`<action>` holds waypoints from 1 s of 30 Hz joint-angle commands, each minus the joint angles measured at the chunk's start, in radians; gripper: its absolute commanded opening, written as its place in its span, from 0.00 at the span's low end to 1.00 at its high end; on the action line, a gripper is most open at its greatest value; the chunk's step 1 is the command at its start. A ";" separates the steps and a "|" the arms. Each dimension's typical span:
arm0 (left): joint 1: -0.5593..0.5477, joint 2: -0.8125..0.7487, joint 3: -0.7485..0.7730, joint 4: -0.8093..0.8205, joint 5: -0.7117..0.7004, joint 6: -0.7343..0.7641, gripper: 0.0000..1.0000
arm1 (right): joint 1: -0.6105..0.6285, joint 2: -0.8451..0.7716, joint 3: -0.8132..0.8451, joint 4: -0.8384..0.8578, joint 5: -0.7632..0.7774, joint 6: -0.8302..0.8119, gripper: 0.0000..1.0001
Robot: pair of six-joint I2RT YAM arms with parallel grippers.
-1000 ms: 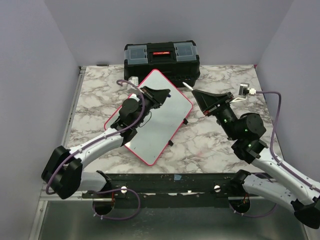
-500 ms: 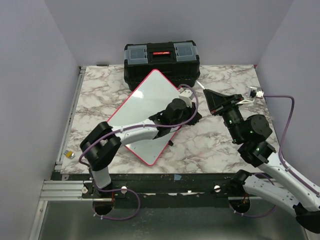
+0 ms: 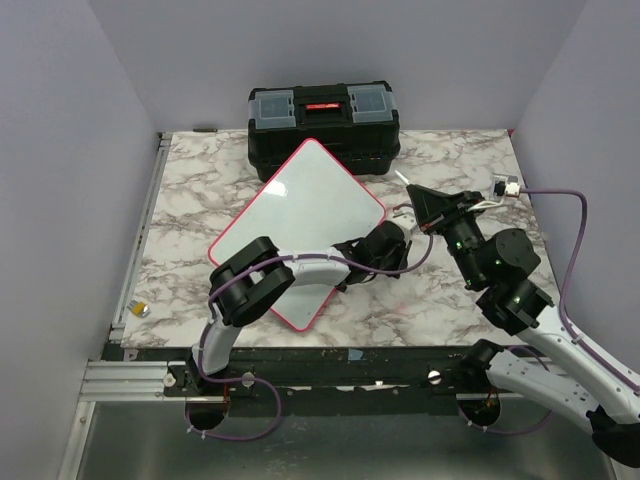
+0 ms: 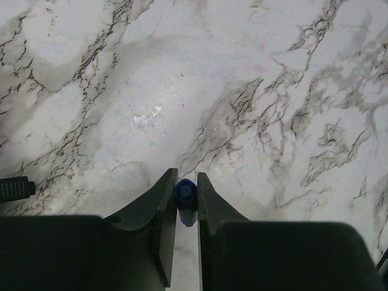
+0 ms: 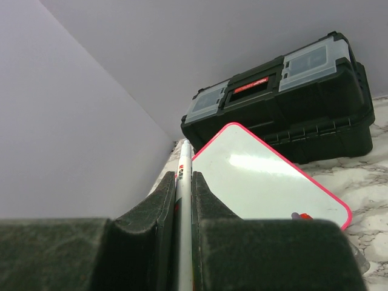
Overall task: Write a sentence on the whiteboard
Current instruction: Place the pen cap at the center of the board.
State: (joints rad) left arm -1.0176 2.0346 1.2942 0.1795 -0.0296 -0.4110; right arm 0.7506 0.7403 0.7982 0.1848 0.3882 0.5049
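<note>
The whiteboard [image 3: 300, 225], white with a red-pink frame, lies tilted like a diamond in the middle of the marble table; it also shows in the right wrist view [image 5: 267, 182]. My left gripper [image 3: 398, 240] is low over the table just off the board's right edge, shut on a small blue marker cap [image 4: 185, 194]. My right gripper [image 3: 420, 200] is raised to the right of the board, shut on a white marker [image 5: 183, 176] whose tip [image 3: 402, 179] sticks out towards the toolbox.
A black toolbox [image 3: 323, 122] stands at the back, just behind the board's far corner, and shows in the right wrist view [image 5: 285, 91]. A small yellow-and-silver object [image 3: 138, 308] lies at the table's left edge. Grey walls close in both sides.
My left arm has swung from over the whiteboard to the right, now off its right edge and low over the table. The right gripper with the marker shifted slightly right.
</note>
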 commanded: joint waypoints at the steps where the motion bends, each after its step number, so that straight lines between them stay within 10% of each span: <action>1: -0.009 0.012 0.030 0.000 -0.012 0.035 0.04 | 0.000 -0.001 0.013 -0.022 0.032 0.000 0.01; 17: -0.010 -0.049 0.025 -0.007 0.021 0.063 0.76 | 0.000 0.011 0.034 -0.029 0.019 -0.005 0.01; 30: 0.066 -0.353 -0.011 -0.172 0.115 0.213 0.81 | -0.001 0.034 0.156 -0.011 0.068 -0.134 0.01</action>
State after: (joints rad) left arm -1.0069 1.8042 1.3014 0.0662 -0.0151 -0.2657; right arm 0.7506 0.7753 0.8886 0.1623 0.4057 0.4461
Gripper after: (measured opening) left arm 0.806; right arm 0.129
